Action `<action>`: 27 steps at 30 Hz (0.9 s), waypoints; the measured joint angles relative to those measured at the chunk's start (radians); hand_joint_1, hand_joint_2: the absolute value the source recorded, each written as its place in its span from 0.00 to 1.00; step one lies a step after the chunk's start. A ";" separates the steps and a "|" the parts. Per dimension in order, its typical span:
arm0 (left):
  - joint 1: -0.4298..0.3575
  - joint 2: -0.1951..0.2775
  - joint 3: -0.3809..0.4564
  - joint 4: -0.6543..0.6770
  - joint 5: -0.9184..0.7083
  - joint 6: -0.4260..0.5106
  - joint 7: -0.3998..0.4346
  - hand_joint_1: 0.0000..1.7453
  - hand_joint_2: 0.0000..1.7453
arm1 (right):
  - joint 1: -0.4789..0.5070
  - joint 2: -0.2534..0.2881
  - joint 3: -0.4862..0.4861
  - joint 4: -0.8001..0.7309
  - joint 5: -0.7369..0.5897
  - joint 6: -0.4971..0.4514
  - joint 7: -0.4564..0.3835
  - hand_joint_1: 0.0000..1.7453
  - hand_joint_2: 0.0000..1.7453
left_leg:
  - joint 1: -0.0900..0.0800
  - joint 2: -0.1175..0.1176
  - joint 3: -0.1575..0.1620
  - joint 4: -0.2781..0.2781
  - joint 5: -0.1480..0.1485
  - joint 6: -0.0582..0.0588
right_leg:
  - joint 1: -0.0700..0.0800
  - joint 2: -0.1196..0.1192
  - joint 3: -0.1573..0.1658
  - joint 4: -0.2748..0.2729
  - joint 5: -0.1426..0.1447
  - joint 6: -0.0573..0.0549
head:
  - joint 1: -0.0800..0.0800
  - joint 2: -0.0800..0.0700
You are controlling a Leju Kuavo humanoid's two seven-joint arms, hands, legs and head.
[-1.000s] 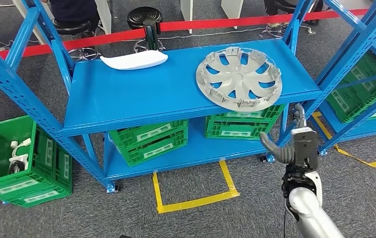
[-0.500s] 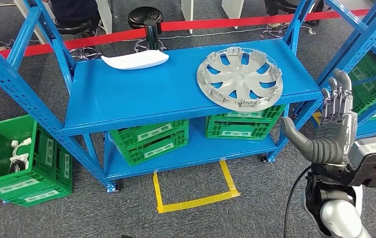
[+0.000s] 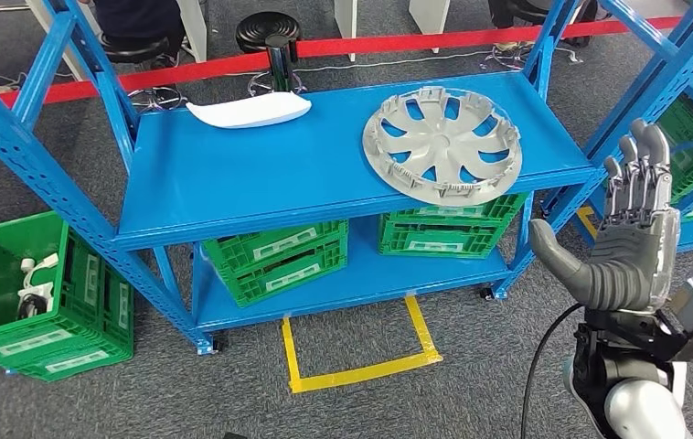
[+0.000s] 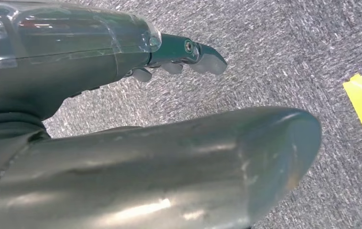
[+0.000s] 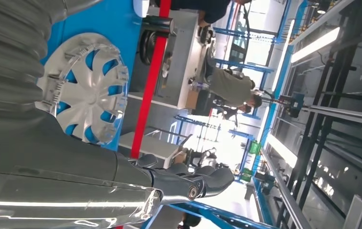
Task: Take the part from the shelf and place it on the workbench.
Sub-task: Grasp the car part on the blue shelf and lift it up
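Workshop floor of grey carpet [image 3: 471, 384] with yellow tape marks [image 3: 361, 366]; a blue steel shelf [image 3: 261, 187] stands before me, a red barrier band [image 3: 471, 38] behind it.

My right hand [image 3: 631, 242] is raised off the shelf's right end, level with its upper deck, palm set toward the shelf, fingers [image 3: 640, 169] straight and pointing up, thumb out toward the shelf post. It is spread wide and holds nothing. It touches neither shelf nor part.

My left hand [image 4: 122, 143] hangs over the carpet; in the left wrist view its thumb and the fingertips [image 4: 203, 59] stand apart with nothing between them.

The part, a silver wheel cover [image 3: 442, 144], lies flat on the upper deck at its right end, its near rim reaching slightly past the deck's front edge. It lies ahead and to the left of my right hand, near it but apart. The right wrist view shows the same cover [image 5: 86, 88] beyond the hand.

A white curved panel [image 3: 250, 111] lies at the deck's rear edge, left of centre, well apart from the cover.

Green crates [image 3: 361, 242] sit on the lower deck. Another green crate [image 3: 46, 302] stands on the floor left of the shelf, holding white items. A second blue rack [image 3: 690, 91] with green crates stands to the right. Black stools [image 3: 270, 37] stand behind the barrier.
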 joint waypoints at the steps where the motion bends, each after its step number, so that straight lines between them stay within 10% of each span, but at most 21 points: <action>1: 0.000 0.000 0.000 0.000 0.000 0.000 0.000 0.00 0.00 | 0.000 0.000 0.000 -0.002 0.000 0.000 0.000 0.00 1.00 | 0.000 0.000 0.000 0.000 0.000 0.000 | 0.000 0.000 0.000 0.000 0.000 0.000 | 0.000 0.000; 21: -0.002 0.000 0.000 0.000 0.000 -0.004 0.000 0.00 0.00 | 0.016 -0.001 0.001 -0.015 0.001 -0.001 -0.002 0.00 1.00 | -0.005 0.002 0.002 -0.005 0.003 0.017 | -0.006 -0.003 -0.002 -0.002 -0.002 0.018 | -0.001 0.000; 27: 0.000 -0.005 0.000 0.000 0.000 -0.006 0.000 0.00 0.00 | 0.021 -0.002 0.001 -0.018 0.000 -0.004 -0.009 0.00 1.00 | 0.004 0.016 0.020 -0.020 0.000 0.026 | -0.009 -0.046 -0.150 0.256 -0.088 0.034 | 0.016 0.000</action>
